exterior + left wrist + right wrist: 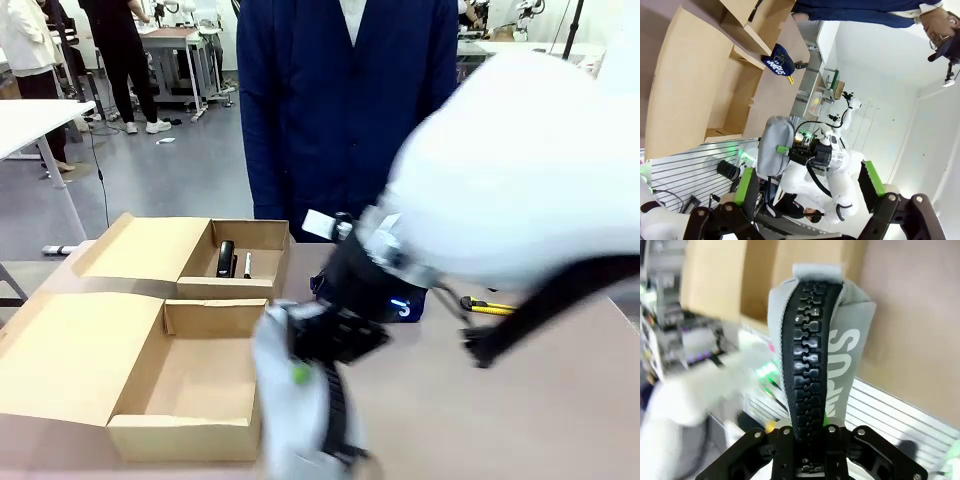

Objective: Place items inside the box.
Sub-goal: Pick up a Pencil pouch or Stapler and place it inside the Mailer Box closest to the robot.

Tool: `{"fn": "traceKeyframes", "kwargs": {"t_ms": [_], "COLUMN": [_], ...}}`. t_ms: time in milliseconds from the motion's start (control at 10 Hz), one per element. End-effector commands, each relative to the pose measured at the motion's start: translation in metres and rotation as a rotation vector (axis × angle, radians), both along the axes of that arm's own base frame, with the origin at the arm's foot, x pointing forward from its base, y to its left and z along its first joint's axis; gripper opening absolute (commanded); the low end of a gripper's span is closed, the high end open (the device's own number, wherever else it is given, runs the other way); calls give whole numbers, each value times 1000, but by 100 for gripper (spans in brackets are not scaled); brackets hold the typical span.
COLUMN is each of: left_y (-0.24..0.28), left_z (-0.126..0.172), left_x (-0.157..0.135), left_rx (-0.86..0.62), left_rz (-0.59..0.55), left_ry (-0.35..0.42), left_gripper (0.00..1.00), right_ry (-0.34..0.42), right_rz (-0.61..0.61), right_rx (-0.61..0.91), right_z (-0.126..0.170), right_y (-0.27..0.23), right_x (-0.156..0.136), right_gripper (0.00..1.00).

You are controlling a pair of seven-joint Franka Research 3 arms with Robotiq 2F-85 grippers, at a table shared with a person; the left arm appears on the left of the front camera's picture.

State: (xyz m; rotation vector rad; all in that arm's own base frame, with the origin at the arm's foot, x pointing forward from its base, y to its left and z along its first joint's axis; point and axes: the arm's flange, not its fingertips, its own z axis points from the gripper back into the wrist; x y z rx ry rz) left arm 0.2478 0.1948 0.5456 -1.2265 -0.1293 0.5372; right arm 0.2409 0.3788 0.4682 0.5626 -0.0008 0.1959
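— Where is the pale grey zip pouch [812, 335]?

— Pinched in the right hand [810, 452]. The fingers are pressed together on the zipper end, and its black zipper runs straight away from the wrist camera, with white letters ending in "PUS" down one side. From the front it is blurred, just beside the right front corner of the near cardboard box [190, 385] and outside it, not resting on the worktop [520, 400].

— And the rest of the items?

— Behind the near cardboard box stands a far cardboard box [245, 240], and the black stapler [226, 258] and the white marker [247, 264] lie side by side in it. The navy CAMPUS pouch [780, 60] lies on the worktop to the right of and beyond the near cardboard box, with a yellow-handled tool [490, 307] just beside it, farther right.

— What about the other arm?

— The left hand [807, 185] is spread wide, green pads well apart, with nothing between them. It looks at the near cardboard box from off the worktop.

— Anyone opposite?

— A person [340, 100] in a dark blue jacket stands beyond the near cardboard box, at the worktop's far side.
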Motion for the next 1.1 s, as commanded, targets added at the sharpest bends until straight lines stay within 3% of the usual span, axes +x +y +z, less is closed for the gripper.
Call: {"fn": "traceKeyframes", "kwargs": {"t_ms": [0, 200, 300, 500, 600, 800, 1000], "left_y": [1, 1, 1, 1, 1, 1, 1], "left_z": [0, 0, 0, 0, 0, 0, 0], "left_x": [-4, -4, -4, -4, -4, -4, -4], "left_rx": [6, 6, 6, 6, 6, 6, 6], "left_rz": [-15, -15, -15, -15, -15, -15, -15], "left_ry": [-5, -5, -5, -5, -5, -5, -5], "left_gripper": [100, 100, 100, 100, 100, 100, 100], "right_ry": [-30, -45, 2, 2, -4, -43, -33], "right_rz": [-131, -109, -134, -134, -130, -210, -247], "right_rx": [58, 116, 93, 93, 114, 17, -29], "right_z": [2, 0, 5, 5, 0, -6, -20], "right_y": [59, 96, 54, 54, 73, 108, 130], "right_x": [33, 37, 33, 33, 41, 51, 69], "right_gripper": [9, 9, 9, 9, 9, 9, 9]}}
